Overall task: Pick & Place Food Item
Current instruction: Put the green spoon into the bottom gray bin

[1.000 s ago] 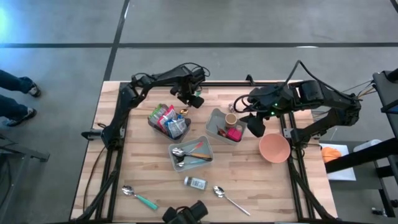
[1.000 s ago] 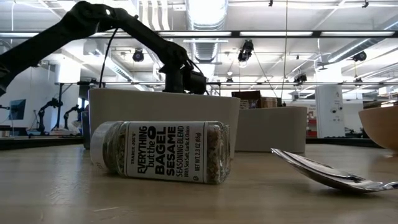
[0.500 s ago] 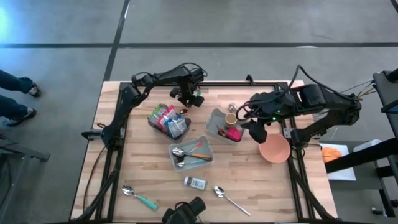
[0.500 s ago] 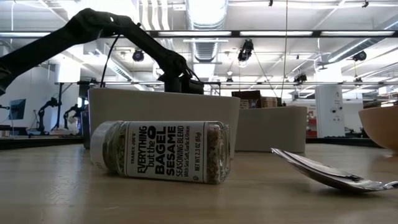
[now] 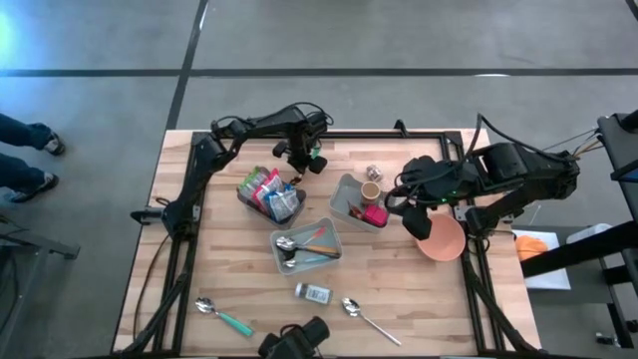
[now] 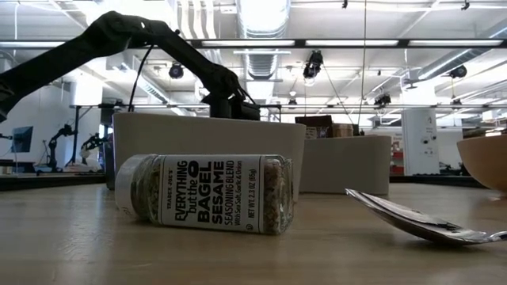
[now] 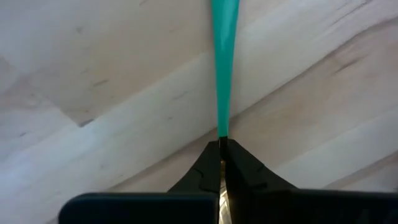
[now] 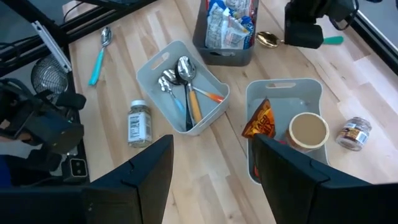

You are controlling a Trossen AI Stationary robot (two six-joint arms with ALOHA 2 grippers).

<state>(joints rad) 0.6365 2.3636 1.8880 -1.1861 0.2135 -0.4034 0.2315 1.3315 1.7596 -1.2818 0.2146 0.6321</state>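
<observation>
My left gripper stands at the far left of the table and is shut on a spoon with a gold bowl and a teal handle. The spoon lies on the wood just beyond a dark bin of snack packets. Over the table's right side my right gripper hangs open and holds nothing, between a grey bin and a pink bowl. That bin holds an orange packet and a cup. A seasoning jar lies on its side near the front. My left gripper pinches the spoon's teal handle between its two fingers, partway along it; the teal free end sticks out on one side and the gold bowl on the other. The fingers come from above, pointing down. Whether the spoon is off the wood I cannot tell.
A grey bin with several spoons sits mid-table. A small jar lies beyond the cup bin. Two more spoons lie near the front edge. In the low view the seasoning jar fills the foreground.
My left gripper has sunk a little toward the table and shut on the spoon's teal handle. My right gripper has swung toward the table's near edge, from over the cup bin toward the pink bowl, staying open.
</observation>
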